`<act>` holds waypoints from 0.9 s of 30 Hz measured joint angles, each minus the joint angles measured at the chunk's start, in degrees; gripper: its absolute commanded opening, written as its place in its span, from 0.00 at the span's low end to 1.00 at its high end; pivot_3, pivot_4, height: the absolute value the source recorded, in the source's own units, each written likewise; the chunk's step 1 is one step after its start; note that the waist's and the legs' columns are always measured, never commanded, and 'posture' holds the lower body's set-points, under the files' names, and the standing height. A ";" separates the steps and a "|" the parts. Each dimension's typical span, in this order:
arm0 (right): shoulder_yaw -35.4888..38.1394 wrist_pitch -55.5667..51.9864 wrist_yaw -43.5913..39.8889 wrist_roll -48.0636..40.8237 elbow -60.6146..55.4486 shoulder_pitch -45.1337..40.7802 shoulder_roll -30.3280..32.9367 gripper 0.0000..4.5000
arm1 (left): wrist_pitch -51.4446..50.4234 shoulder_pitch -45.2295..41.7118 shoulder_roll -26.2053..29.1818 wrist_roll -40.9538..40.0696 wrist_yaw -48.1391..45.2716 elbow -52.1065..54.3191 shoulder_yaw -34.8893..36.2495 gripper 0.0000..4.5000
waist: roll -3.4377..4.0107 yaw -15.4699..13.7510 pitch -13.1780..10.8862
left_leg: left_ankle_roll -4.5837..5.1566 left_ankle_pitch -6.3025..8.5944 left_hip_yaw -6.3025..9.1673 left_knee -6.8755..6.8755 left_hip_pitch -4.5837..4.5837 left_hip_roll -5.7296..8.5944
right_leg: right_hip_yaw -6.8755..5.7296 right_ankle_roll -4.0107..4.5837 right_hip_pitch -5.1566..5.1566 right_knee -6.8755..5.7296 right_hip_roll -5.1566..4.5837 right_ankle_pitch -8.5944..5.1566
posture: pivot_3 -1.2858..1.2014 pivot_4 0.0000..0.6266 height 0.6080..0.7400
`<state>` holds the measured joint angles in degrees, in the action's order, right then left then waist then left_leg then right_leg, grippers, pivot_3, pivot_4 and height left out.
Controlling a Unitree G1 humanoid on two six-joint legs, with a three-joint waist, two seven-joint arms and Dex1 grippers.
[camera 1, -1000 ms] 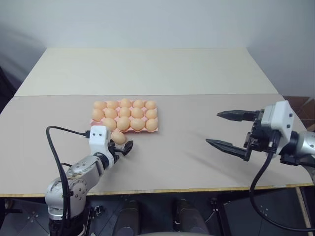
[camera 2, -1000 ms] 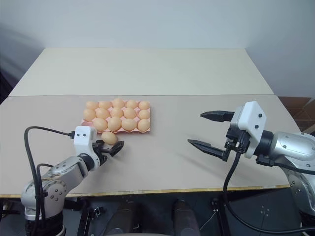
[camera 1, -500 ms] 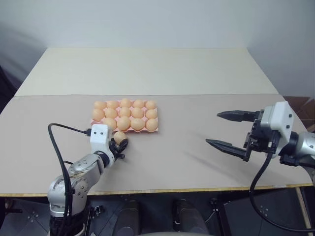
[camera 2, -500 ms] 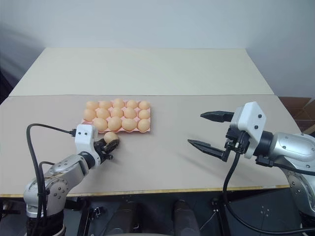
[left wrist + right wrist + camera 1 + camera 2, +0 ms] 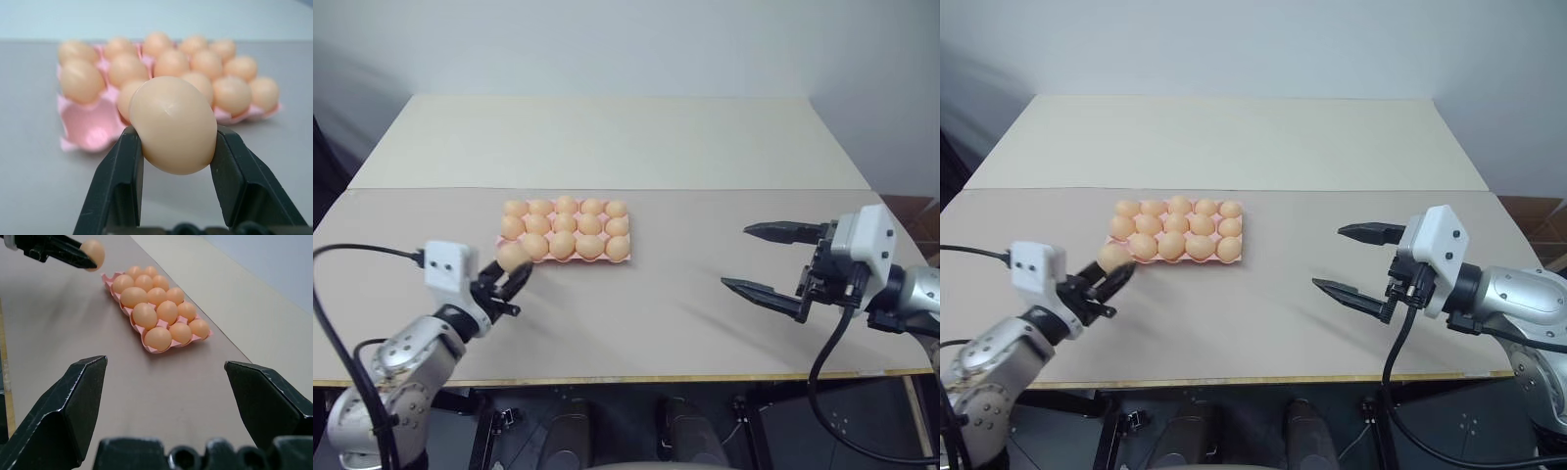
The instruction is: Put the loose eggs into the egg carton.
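The left gripper (image 5: 512, 279) pinches the last loose egg (image 5: 513, 257) above the desk (image 5: 666, 313), the egg carton's (image 5: 93, 132) empty corner cup just ahead of its fingers, while the right gripper (image 5: 771, 262) gapes far off.

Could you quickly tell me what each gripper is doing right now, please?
Left gripper: shut on an egg, lifted off the table.
Right gripper: open, holding nothing.

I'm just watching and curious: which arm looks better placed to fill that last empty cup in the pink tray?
The left. Its fingers already hold an egg close to the tray's empty corner cup, while the right gripper waits open, far off to the side.
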<state>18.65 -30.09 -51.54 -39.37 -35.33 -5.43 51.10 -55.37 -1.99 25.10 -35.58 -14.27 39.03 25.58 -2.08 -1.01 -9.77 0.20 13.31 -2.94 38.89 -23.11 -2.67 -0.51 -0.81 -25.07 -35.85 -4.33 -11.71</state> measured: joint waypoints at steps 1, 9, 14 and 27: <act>-0.06 0.02 -0.04 0.00 -0.01 -0.14 0.00 1.00 | -0.25 -1.32 0.20 0.78 1.24 -1.61 -0.01 0.38 | 0.00 0.05 0.00 | 0.00 0.00 0.00 0.00 -0.01 0.00 | 0.01 -0.01 0.00 0.01 0.02 0.00 | 0.52 0.24 1.00; -0.07 0.03 -0.06 0.07 0.01 -0.28 0.00 1.00 | -0.97 -7.23 1.95 5.52 4.59 -10.87 -4.11 0.38 | -0.01 0.32 0.00 | 0.00 0.00 -0.01 -0.01 -0.05 -0.01 | 0.01 -0.14 -0.04 0.02 0.02 0.09 | 0.52 0.24 1.00; 0.09 0.03 -0.04 0.05 -0.11 0.06 0.00 1.00 | -0.91 -8.49 3.54 6.36 3.56 -13.48 -5.35 0.71 | -0.01 0.37 0.00 | 0.00 0.00 -0.01 -0.02 -0.04 -0.03 | 0.01 -0.13 -0.05 0.01 0.03 0.09 | 0.52 0.24 1.00; -0.02 0.05 -0.25 0.14 0.76 -0.55 0.00 1.00 | 5.62 -1.95 13.12 4.00 -9.69 -11.62 -0.46 0.99 | -0.01 0.46 0.00 | -0.01 0.01 -0.06 -0.07 -0.04 -0.08 | 0.01 0.03 -0.13 0.02 0.01 0.00 | 0.52 0.24 1.00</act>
<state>18.63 -30.03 -51.79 -39.23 -34.57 -5.98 51.10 -49.75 -3.93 38.21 -31.57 -23.96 27.41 25.12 -2.08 -0.55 -9.78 0.20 13.31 -3.00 38.82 -23.15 -2.74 -0.50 -0.78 -25.20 -35.83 -4.32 -11.71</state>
